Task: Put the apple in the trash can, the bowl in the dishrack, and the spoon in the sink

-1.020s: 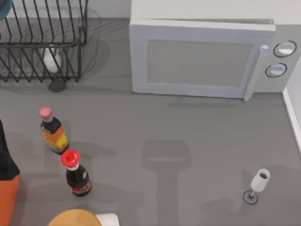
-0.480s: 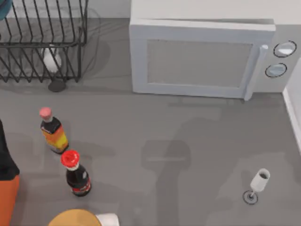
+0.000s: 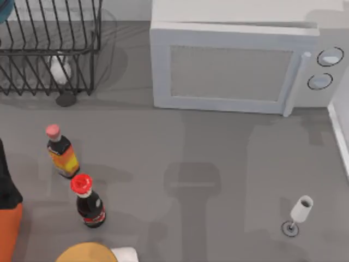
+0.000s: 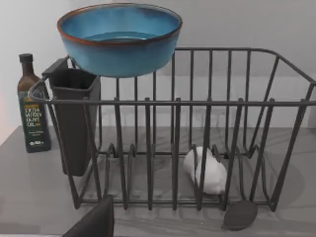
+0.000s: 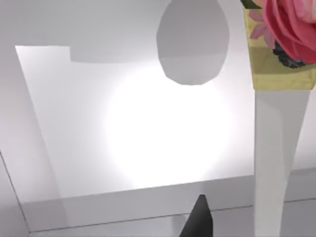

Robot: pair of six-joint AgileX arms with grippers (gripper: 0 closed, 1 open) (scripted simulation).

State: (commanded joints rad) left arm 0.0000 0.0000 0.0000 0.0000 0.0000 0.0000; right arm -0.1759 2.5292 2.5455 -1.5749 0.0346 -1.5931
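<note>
Worktop (image 3: 229, 164), grey and smooth, spread across the top view, with a large white microwave oven (image 3: 232, 68) standing at its far side, door slightly ajar and two round knobs on its right. At the far left corner stood the black wire dishrack of thin upright bars (image 3: 52, 49), a small white rounded object (image 3: 59, 70) lying on its floor. Seen from the left wrist view, the deep teal-blue bowl with its thin reddish edge (image 4: 119, 37) was above the dishrack's (image 4: 197, 128) top rail at the end by a dark rectangular holder (image 4: 76, 116) fixed inside the rack; whether it touched the rail could not be told. A dark olive oil bottle (image 4: 31, 111) stood just beside the rack on the outside. On the left of the worktop stood a bottle with a pink cap and orange label (image 3: 61, 150), and nearer, a dark bottle with a red cap (image 3: 87, 201). A small clear wine glass (image 3: 298, 214) stood well apart at the right. For either arm's tool, open or closed could not be told.
</note>
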